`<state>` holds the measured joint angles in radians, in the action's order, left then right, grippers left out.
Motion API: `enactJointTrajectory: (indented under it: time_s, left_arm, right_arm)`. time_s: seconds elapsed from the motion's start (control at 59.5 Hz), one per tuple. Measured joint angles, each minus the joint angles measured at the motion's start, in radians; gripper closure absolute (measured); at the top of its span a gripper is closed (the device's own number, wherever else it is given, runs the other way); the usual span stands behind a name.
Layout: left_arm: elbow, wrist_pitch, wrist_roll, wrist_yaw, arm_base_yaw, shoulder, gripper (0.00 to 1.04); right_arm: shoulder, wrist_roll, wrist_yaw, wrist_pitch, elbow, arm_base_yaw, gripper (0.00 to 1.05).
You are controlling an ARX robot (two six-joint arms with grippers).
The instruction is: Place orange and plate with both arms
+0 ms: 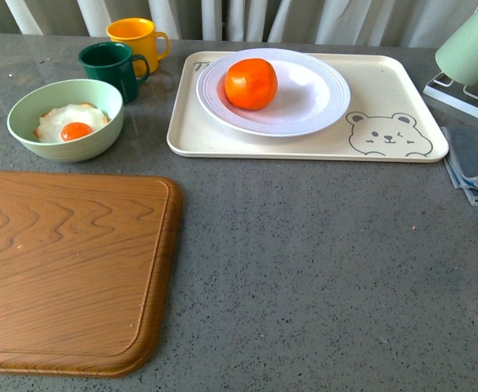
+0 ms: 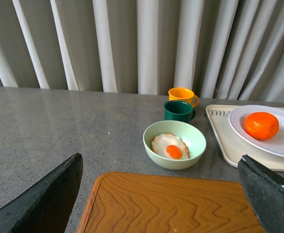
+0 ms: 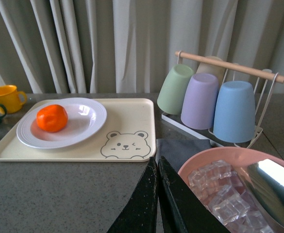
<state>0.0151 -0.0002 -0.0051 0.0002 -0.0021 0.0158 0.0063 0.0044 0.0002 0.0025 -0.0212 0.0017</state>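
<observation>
Orange [image 1: 251,83] seen resting in plate [image 1: 316,98], plate on bear tray [image 1: 386,90], far side of table. Orange judged firm, glossy, prob. rolls; grip at widest part. Plate stiff, breakable, slick; ribbed rim best hold. Left gripper [image 2: 156,194] spread wide, empty. Right gripper [image 3: 157,194] pressed closed, nothing held.

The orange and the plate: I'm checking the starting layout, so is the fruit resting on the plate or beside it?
Touching. The front view shows the orange sitting inside the white plate, left of its centre, with no gap beneath it.

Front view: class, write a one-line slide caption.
Orange sits on white plate atop bear tray.
</observation>
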Motion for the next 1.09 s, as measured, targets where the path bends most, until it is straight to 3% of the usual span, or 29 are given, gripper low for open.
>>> enactJointTrajectory:
  time_s: [0.504,1.092]
  left_arm:
    - [0.000,0.000,0.000,0.000,0.000,0.000,0.09]
    - [0.000,0.000,0.000,0.000,0.000,0.000,0.09]
  right_arm:
    - [0.000,0.000,0.000,0.000,0.000,0.000,0.08]
    - [0.000,0.000,0.000,0.000,0.000,0.000,0.09]
